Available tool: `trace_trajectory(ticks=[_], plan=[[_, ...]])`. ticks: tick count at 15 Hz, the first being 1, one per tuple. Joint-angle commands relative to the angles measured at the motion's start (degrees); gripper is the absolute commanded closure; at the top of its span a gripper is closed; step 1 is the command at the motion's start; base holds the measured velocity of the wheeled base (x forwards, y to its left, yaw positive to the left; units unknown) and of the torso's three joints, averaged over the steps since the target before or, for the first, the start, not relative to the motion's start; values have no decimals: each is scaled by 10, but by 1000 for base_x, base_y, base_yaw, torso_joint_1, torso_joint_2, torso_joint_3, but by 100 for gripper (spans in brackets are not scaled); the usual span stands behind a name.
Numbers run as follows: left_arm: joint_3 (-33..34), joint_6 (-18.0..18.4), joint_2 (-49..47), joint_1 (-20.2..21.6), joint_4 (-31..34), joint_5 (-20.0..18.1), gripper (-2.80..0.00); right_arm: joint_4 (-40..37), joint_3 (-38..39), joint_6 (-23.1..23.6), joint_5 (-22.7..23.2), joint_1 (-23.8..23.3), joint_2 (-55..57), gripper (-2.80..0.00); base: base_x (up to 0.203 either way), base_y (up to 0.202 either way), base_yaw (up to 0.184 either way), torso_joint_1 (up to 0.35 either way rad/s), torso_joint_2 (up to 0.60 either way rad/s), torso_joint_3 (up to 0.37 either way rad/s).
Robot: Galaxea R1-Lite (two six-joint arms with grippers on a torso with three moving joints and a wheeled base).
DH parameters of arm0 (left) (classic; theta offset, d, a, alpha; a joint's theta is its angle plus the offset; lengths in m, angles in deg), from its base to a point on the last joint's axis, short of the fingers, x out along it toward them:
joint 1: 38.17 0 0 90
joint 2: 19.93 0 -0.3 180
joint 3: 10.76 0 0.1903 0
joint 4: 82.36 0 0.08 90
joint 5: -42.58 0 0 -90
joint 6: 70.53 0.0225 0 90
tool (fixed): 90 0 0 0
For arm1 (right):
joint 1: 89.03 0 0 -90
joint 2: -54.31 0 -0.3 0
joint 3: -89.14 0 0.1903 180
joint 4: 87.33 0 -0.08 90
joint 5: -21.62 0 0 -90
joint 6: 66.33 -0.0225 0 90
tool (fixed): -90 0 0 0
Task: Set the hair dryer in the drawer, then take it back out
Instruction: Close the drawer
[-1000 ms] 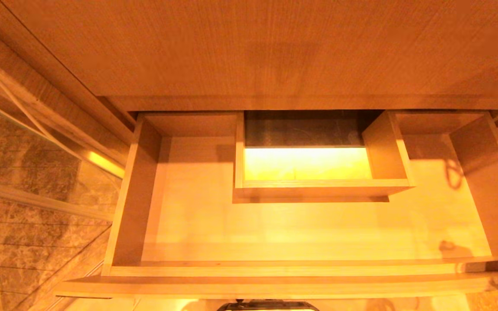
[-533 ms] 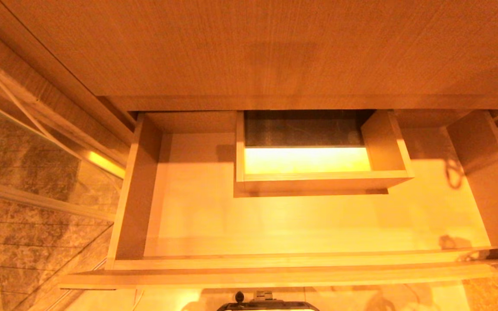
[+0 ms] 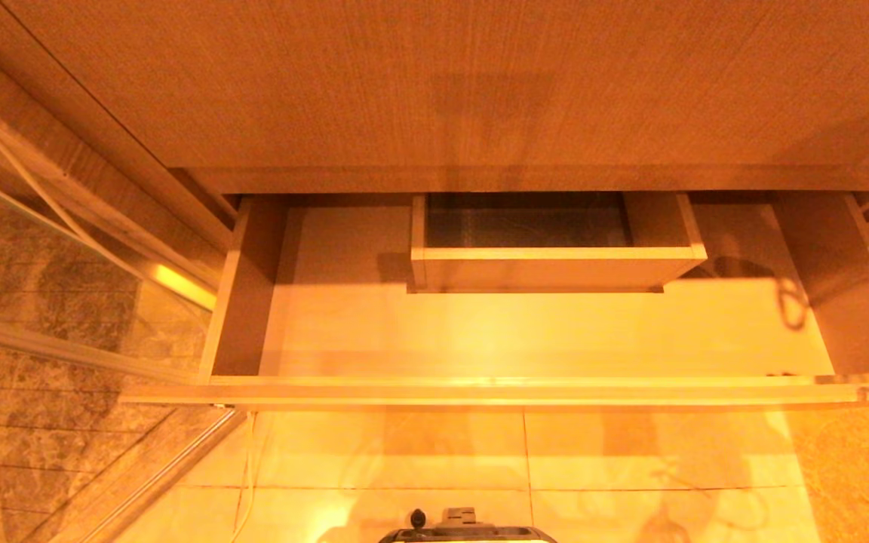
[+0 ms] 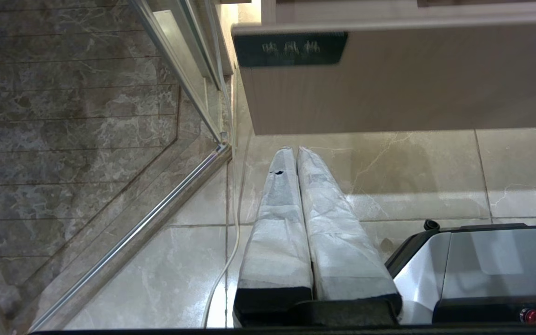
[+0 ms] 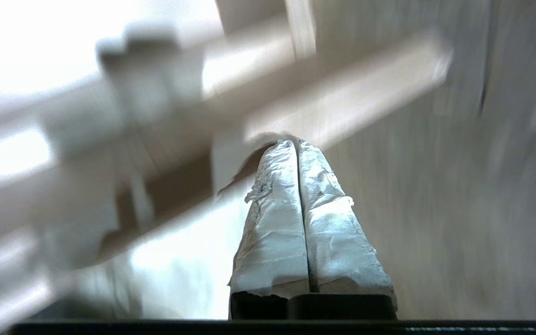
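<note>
The drawer [image 3: 525,332] had slid inward, no hair dryer inside. The right end effector [image 5: 296,144], clenched empty, was by its front; closing seemed underway. The left end effector [image 4: 296,151] hung clenched, idle.

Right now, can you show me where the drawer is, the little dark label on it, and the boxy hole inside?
drawer [image 3: 525,332]: head view, on its bare floor.
dark label [image 4: 290,48]: left wrist view, middle of the label on the drawer front.
boxed cut-out [image 3: 540,270]: head view, on its front wall.
</note>
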State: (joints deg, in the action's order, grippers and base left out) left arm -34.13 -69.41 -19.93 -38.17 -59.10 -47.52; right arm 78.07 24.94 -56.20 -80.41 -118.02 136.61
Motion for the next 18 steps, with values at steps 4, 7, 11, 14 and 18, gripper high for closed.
trace_trajectory(ticks=[4, 7, 11, 14, 18], plan=[[1, 0, 0, 0, 0, 0, 0, 128, -14, 6, 4, 14, 1, 0, 0, 0, 0, 0, 0, 0], [1, 0, 0, 0, 0, 0, 0, 104, -9, 15, 7, 13, -16, 0, 0, 0, 0, 0, 0, 0], [1, 0, 0, 0, 0, 0, 0, 35, 30, 39, 5, 9, -53, 0, 0, 0, 0, 0, 0, 0], [1, 0, 0, 0, 0, 0, 0, -64, 47, 38, 1, 8, -49, 0, 0, 0, 0, 0, 0, 0], [1, 0, 0, 0, 0, 0, 0, -92, 57, 34, 0, 7, -1, 0, 0, 0, 0, 0, 0, 0]])
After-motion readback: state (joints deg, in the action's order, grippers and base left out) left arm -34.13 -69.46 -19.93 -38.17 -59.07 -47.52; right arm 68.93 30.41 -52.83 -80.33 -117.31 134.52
